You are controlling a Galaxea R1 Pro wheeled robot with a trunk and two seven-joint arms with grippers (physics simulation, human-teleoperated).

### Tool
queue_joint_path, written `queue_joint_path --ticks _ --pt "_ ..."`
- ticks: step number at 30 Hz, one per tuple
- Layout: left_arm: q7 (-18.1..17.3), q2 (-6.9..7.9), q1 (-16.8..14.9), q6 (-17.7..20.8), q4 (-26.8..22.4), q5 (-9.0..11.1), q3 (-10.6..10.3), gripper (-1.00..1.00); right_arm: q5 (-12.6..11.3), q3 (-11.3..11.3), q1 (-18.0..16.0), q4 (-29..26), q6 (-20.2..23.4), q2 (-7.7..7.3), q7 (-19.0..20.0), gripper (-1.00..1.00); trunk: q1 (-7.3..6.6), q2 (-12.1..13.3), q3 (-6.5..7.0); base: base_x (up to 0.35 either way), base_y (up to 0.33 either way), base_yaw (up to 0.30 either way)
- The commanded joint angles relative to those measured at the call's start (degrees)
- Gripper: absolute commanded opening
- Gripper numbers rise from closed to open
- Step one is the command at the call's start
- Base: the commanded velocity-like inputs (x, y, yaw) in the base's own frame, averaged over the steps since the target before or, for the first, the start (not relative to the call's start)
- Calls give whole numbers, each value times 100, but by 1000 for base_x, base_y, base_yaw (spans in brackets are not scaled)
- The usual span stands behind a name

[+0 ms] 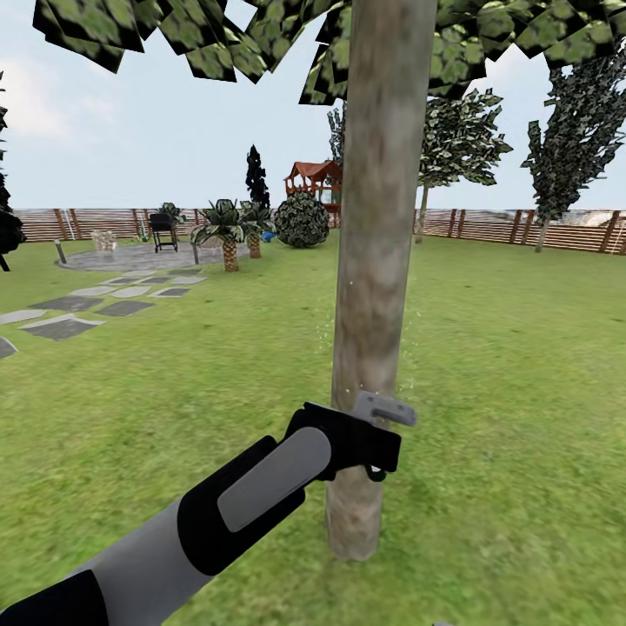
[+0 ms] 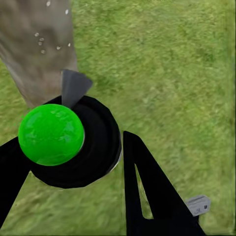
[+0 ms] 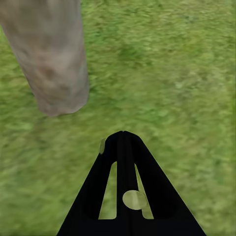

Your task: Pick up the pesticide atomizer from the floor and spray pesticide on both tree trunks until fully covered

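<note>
Your left arm reaches forward so the left gripper (image 1: 369,443) clamps the green-topped pesticide atomizer (image 2: 51,133), its grey nozzle (image 1: 384,408) aimed toward one tree trunk (image 1: 376,261) amid open lawn (image 1: 522,365), while your right gripper (image 3: 124,142) hangs with fingers pressed together.

The robot's left arm (image 1: 174,530) is a rounded light-grey tube sheathed toward the wrist in glossy black casing with an elongated grey oval inlay. Its black wrist block carries a small grey bracket at two o'clock. Both grippers, left (image 2: 73,162) and right (image 3: 124,142), have flat matte-black triangular fingers (image 3: 125,196) with slotted cut-outs.
</note>
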Motion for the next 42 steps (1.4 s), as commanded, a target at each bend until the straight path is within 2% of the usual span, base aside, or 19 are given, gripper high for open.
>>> queue_joint_path --ticks 1,3,5,9,11,13,16,21,25,27,29,37,39,42 --pt "-14 3 -6 39 -4 34 -3 -100 -43 34 -5 2 -24 -5 -31 -100 3 -11 -12 1 0 0" --pt "-283 23 -2 53 -4 24 -4 -100 -45 34 -3 2 -24 -7 -32 -100 3 -11 -12 0 0 0" --pt "-366 35 -1 40 -4 5 -1 -100 -46 34 -5 2 -25 -9 -32 -100 3 -11 -12 0 0 0" --pt "-363 48 0 -26 2 -37 22 -100 -47 34 -4 2 -24 -11 -31 -100 3 -11 -12 0 0 0" --pt "-286 48 1 -267 9 -47 37 -100 -49 34 -5 2 -24 -8 -31 -100 3 -11 -12 0 0 0" --pt "-88 48 1 -565 14 -50 43 -100 -49 34 -6 6 -24 -6 -31 -100 3 -11 -12 0 0 0" --pt "580 43 1 -1070 15 -53 43 -100 -52 34 -6 11 -24 -6 -31 -100 3 -11 -12 0 0 0" --pt "931 24 -2 -1285 7 -54 36 -100 -54 34 -6 18 -24 -7 -31 -100 3 -11 -12 0 0 0" --pt "1047 -2 -7 -1346 -7 -54 27 -100 -51 34 -6 19 -24 -8 -31 -100 3 -11 -12 0 0 0" --pt "1346 -9 -13 -1515 -4 -54 26 -100 -54 34 -6 20 -24 -9 -31 -100 3 -11 -12 0 0 0" --pt "1453 -2 -15 -1579 8 -54 28 -100 -54 34 -6 20 -24 -7 -31 -100 3 -11 -12 0 0 0" --pt "1530 -20 -32 -1552 9 -27 9 -100 -53 31 -6 38 -24 -7 -31 -100 3 -11 -12 153 0 0" --pt "1529 -41 -42 -1469 7 -17 4 -100 -50 28 -6 78 -24 -6 -31 -100 3 -11 -12 304 0 0" --pt "1524 -84 -49 -1100 6 0 -2 -100 -47 26 -6 113 -24 -4 -31 -100 3 -11 -12 141 0 0"
